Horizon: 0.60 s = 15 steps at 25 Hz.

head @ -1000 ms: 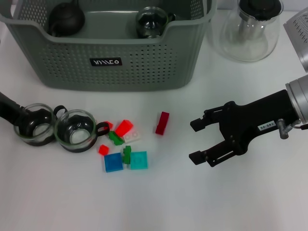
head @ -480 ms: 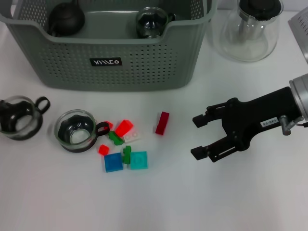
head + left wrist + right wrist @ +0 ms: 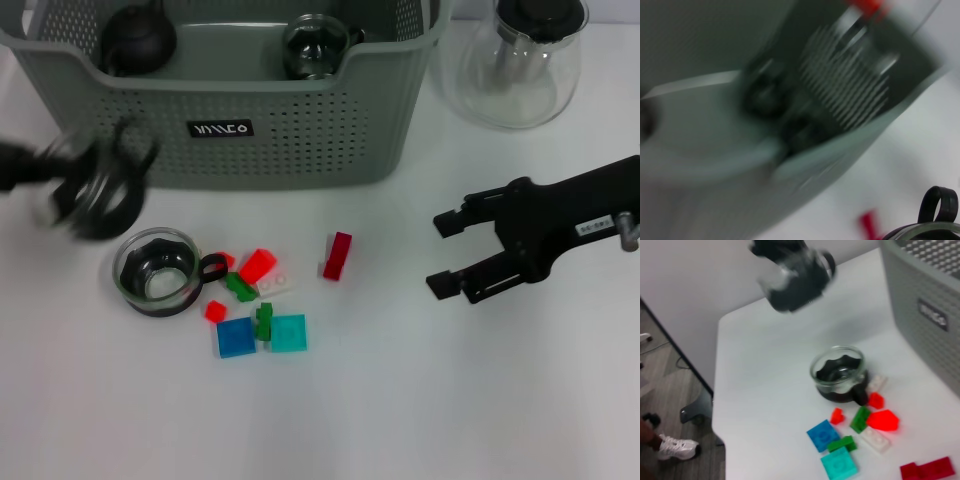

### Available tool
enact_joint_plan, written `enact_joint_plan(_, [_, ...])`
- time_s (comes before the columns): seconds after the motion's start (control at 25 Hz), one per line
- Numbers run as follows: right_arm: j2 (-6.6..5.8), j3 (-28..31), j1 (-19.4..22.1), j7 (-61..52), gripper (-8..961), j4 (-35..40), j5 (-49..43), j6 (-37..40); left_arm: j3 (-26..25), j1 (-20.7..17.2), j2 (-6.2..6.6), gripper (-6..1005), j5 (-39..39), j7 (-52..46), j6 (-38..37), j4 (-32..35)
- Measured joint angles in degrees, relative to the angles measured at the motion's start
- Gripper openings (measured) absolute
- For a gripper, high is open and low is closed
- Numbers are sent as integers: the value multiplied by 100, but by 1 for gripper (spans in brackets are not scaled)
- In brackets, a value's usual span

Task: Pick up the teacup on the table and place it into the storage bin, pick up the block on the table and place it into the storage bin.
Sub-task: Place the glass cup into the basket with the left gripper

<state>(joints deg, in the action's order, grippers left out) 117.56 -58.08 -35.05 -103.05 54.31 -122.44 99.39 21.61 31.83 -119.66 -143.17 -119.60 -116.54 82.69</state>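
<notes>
The left hand [image 3: 40,180] is up off the counter [image 3: 400,400] with a glass teacup [image 3: 95,185] clamped in it, carried at the near left corner of the storage bin [image 3: 230,110], level with its perforated front wall. To finish well it should, I'd say, lift above the rim before crossing, keep the cup level, and lower into the open floor between the dark teapot [image 3: 138,40] and the glass cup [image 3: 315,45] already inside, not onto either. A second teacup [image 3: 158,272] sits on the counter, its handle just beside the scatter of blocks [image 3: 260,300]; the dark red block [image 3: 337,255] lies a little apart. The right hand [image 3: 455,255] hovers with fingers spread wide, well right of that block, beside the glass teapot [image 3: 520,60].
</notes>
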Motion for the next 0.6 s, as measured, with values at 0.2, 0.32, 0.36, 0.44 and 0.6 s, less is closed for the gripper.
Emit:
enact_joint_plan(0.2, [-87,92,5,-211,931,-22,0,0,494,72,280,44,2216,-552,-111,-771])
enact_joint_plan(0.32, [-135,97,-18,-373,930,-54,1,-12,755,342,383,44,3003,-626,-2,-1058])
enact_joint_plan(0.36, [-145,97,-22,-415,930,-60,0,-21,788,512,401,44,3119,-629,91,-1093])
enact_joint_plan(0.44, [-148,96,-22,-479,930,-67,1,-32,845,813,419,44,2992,-660,471,-1093])
enact_joint_plan(0.6, [-147,106,13,-543,930,-82,1,-37,1425,1360,570,44,2100,-1113,1892,-1156])
